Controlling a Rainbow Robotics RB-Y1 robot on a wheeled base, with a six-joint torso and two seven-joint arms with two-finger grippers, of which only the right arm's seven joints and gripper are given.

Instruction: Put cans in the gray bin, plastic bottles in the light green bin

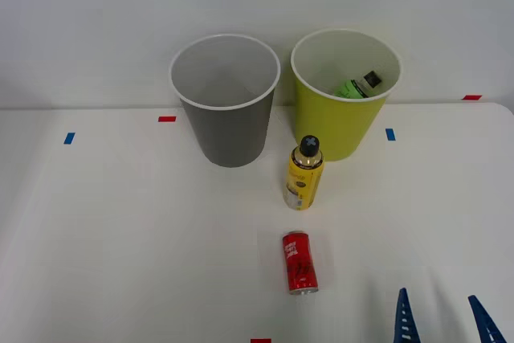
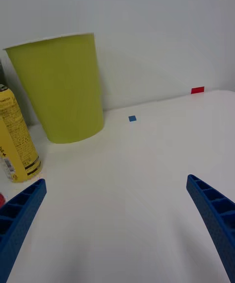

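- The white surface (image 1: 120, 230) stretches wide in front of the robot, with a pale wall behind it.
- The gray bin (image 1: 226, 102) stands upright at the back of the surface, to the left of its twin; what can be seen of its pale inside holds nothing.
- The light green bin (image 1: 344, 94) stands upright just beside the gray one, on its right, the two rims nearly touching.
- The right gripper (image 1: 443, 320) hangs low at the near right edge of the surface, released, its two blue ribbed fingers (image 2: 215, 217) spread wide with nothing between them.
- The yellow-labelled bottle (image 1: 304, 174) stands upright with its black cap on, just in front of the gap between the two bins and close to the green one.
- The red can (image 1: 299, 263) lies on its side nearer the robot, in front of the yellow bottle and well left of the gripper, its silver end pointing toward the near edge.
- The green bottle (image 1: 356, 86) lies tilted inside the light green bin, black cap toward the far right wall.
- Small red tape marks (image 1: 167, 119) and blue tape marks (image 1: 390, 134) dot the surface around the bins.
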